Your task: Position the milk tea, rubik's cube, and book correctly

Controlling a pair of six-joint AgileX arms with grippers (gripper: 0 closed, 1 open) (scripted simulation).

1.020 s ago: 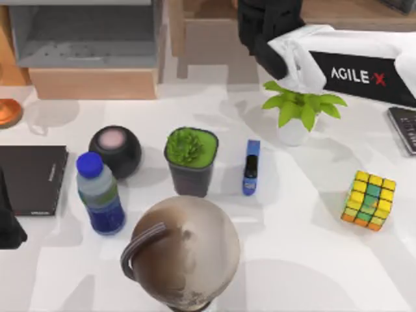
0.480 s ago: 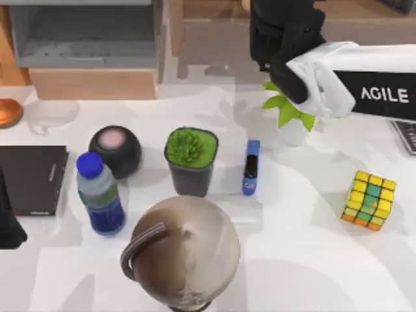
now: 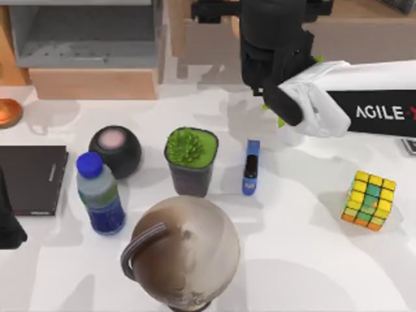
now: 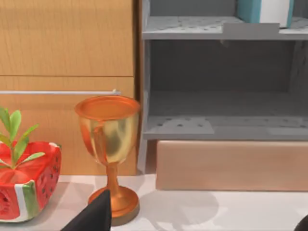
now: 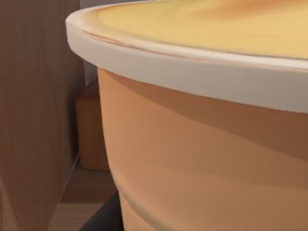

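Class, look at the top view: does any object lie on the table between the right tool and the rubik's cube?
A potted plant does. The right tool is at the table's far edge, and the plant in its white pot stands between it and the rubik's cube. The blue stapler sits off to the left.

Even, bright, rendered light; soft grey shadows fall on the white bench beside each object. No glare; the top view looks slightly soft throughout.
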